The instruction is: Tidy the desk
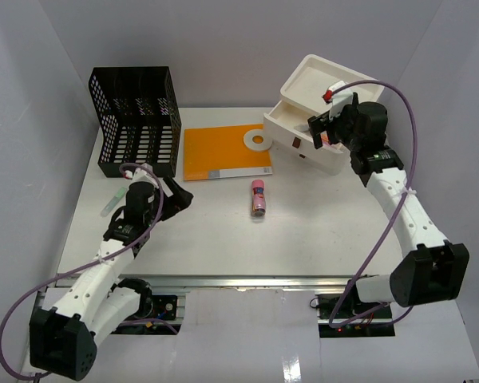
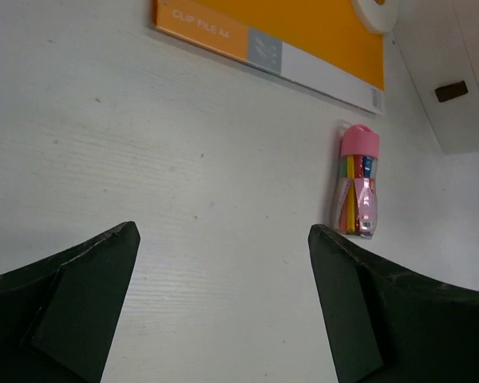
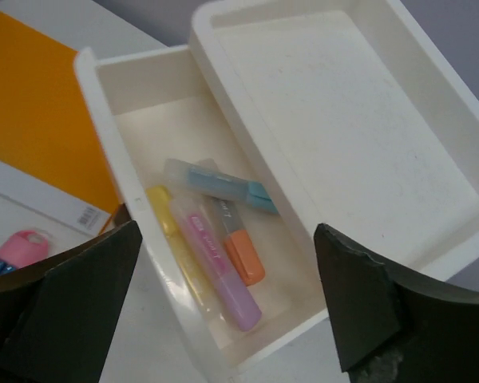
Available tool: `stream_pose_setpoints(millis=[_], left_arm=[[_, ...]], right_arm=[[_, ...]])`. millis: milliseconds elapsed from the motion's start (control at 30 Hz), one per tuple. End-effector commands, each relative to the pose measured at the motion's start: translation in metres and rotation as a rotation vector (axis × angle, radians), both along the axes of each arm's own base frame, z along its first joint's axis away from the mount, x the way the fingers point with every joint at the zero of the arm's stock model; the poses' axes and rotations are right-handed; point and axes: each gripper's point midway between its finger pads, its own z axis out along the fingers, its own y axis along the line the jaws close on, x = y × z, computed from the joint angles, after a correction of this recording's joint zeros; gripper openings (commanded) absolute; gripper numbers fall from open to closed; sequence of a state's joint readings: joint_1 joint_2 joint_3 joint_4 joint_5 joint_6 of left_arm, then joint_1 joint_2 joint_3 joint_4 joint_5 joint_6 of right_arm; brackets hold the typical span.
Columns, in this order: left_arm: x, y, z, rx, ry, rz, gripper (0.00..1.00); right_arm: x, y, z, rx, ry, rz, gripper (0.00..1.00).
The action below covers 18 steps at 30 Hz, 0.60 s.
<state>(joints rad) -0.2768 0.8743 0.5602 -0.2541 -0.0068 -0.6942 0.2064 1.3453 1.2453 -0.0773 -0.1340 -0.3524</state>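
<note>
The desk is a wide white tabletop. On it lie an orange clip file with a white tape ring on its corner, and a pink tube of coloured pens. The white drawer box at the back right has its top drawer pulled open. In the drawer lie blue, orange, purple and yellow highlighters. My right gripper hovers open and empty above this drawer. My left gripper is open and empty, low over bare desk left of the pink tube.
A black mesh file holder stands at the back left corner. The box's shallow top tray is bare inside. A metal rail runs along the desk's front edge. Grey walls close in the back and sides.
</note>
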Motion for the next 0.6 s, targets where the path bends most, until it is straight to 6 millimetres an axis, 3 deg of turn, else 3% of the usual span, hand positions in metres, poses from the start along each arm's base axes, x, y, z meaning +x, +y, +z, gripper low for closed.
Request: stream_pose_setpoints(millis=[0, 100, 200, 333, 467, 567], left_arm=[[0.011, 0.033, 0.006, 0.018, 0.015, 0.098, 0.98], [0.016, 0.064, 0.0, 0.132, 0.034, 0.174, 0.98], [0.021, 0.101, -0.01, 0.222, 0.075, 0.256, 0.98], [0.038, 0.136, -0.004, 0.387, 0.051, 0.256, 0.98], [0.06, 0.143, 0.008, 0.629, -0.081, 0.074, 0.98], [0.065, 0.152, -0.001, 0.771, -0.107, 0.0, 0.98]], right_arm=[[-0.083, 0.055, 0.03, 0.054, -0.044, 0.437, 0.96], [-0.147, 0.087, 0.003, 0.142, 0.031, 0.758, 0.93], [-0.183, 0.097, -0.029, 0.212, 0.098, 0.914, 0.93], [-0.195, 0.095, -0.06, 0.2, 0.111, 0.923, 0.92], [-0.208, 0.097, -0.06, 0.225, 0.113, 0.976, 0.92], [-0.208, 0.095, -0.063, 0.217, 0.109, 0.961, 0.91]])
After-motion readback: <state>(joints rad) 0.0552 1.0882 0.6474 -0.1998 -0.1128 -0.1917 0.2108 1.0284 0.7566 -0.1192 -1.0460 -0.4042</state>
